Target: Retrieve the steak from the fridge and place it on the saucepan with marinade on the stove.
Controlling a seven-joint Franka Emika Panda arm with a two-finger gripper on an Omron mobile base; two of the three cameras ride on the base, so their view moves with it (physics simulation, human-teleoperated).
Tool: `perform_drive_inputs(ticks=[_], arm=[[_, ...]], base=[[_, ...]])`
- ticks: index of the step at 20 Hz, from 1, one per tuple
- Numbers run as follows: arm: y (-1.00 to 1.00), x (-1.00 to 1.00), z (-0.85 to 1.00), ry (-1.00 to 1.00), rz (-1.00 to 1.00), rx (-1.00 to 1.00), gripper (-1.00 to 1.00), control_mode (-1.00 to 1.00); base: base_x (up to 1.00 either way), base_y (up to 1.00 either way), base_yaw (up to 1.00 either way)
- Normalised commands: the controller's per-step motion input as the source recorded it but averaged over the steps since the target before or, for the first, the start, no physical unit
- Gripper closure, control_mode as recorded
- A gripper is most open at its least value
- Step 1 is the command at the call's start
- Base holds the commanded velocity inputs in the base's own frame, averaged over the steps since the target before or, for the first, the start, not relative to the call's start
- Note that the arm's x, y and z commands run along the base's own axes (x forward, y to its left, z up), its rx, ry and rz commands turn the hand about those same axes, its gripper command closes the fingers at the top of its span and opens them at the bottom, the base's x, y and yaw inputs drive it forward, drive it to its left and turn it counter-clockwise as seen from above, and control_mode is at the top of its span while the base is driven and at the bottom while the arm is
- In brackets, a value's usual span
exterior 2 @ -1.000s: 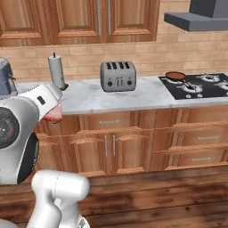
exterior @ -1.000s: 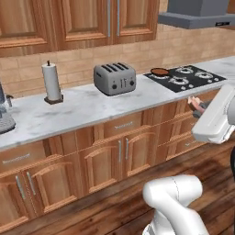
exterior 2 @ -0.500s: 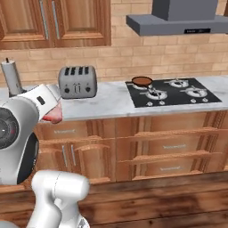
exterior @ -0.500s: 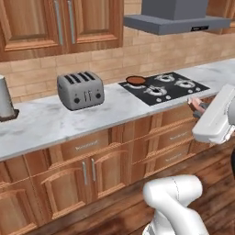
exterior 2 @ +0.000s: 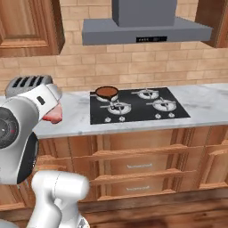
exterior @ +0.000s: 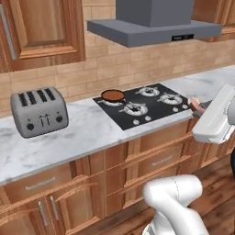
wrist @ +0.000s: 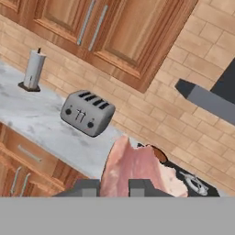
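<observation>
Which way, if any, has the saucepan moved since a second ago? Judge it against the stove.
No. The saucepan sits at the rear left corner of the stove, as before; the whole picture shifted because the base drove.

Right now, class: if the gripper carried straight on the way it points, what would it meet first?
Probably the brick wall above the counter, near the toaster. The steak in the gripper hides part of the line, so depth is uncertain.

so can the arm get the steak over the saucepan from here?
Probably yes. The gripper holds the steak, and nothing stands around the saucepan on the stove's back-left burner; the toaster sits well aside.
</observation>
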Motion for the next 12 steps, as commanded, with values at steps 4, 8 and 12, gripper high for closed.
perform_drive_inputs(ticks=[4, 8, 12], arm=[[0.00, 0.00, 0.00, 0.00, 0.00, 0.00, 1.00, 1.00], [0.00, 0.00, 0.00, 0.00, 0.00, 0.00, 1.00, 1.00], [0.00, 0.00, 0.00, 0.00, 0.00, 0.00, 1.00, 1.00]], base=[[1.00, -0.96, 0.00], [1.00, -0.67, 0.00], [0.84, -0.05, 0.11]])
